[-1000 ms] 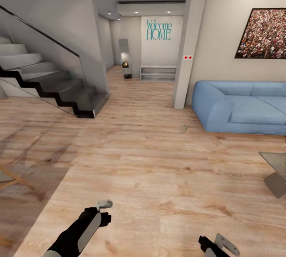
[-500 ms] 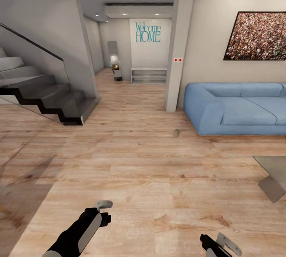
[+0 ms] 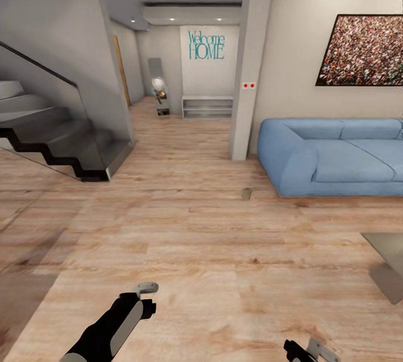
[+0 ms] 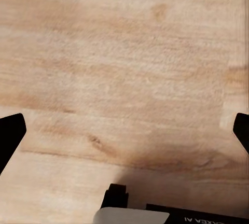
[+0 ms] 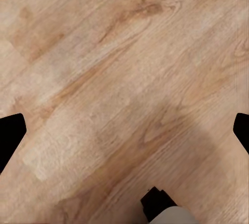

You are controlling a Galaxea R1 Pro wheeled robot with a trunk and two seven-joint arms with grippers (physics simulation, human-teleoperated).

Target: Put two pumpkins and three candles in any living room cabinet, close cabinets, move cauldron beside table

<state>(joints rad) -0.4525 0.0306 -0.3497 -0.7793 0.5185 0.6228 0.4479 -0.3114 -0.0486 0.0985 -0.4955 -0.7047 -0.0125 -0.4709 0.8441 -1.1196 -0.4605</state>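
I was in transit over the pale wood plank floor, nothing carried. My left jaws were released, fingertips spread wide at the frame edges with bare floor between; my right jaws were the same, wide and empty. In the head view both arms hung low in front of me.

Task things: the corner of the low grey glossy-topped table sat at my right, near the blue sectional sofa. A small brownish object lay on the floor just off the sofa's near end, too small to say what it was; could have been a candle, I couldn't tell. No pumpkins, cabinet or cauldron to place here.

Other stuff: dark stepped staircase on my left, grey pillar, teal "Welcome HOME" lettering down the hall.

To do the step well, I judged I should drive toward that small object with arms tucked, steer wide of the table corner and sofa, stop short, then lower one arm with its jaws already spread.
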